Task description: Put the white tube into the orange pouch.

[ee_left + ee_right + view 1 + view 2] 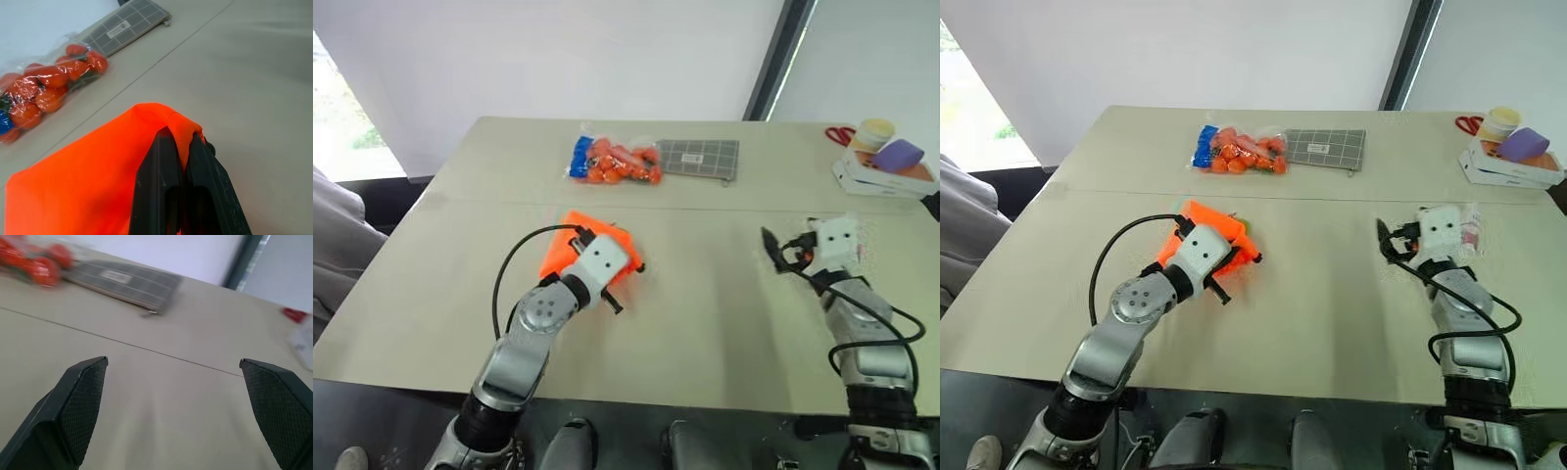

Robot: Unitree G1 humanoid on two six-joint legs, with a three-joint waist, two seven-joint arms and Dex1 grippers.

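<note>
Left hand point(186, 161) pinched tight on a fold at the rim of the orange pouch point(570, 245), mid-bench toward the left edge. Right hand point(173, 411) spread wide, empty, hovering near the right edge. White tube: cannot pick it out (maybe among the clutter at the far right corner). If so, the right hand is nearer.

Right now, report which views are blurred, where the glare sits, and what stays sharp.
Right wrist view: bag of orange items and grey grid pouch smeared, right gripper fingers crisp. Left wrist view: orange pouch sharp in the shut left gripper. Left eye view: window glare at the left edge, soft shadows on the table.
</note>
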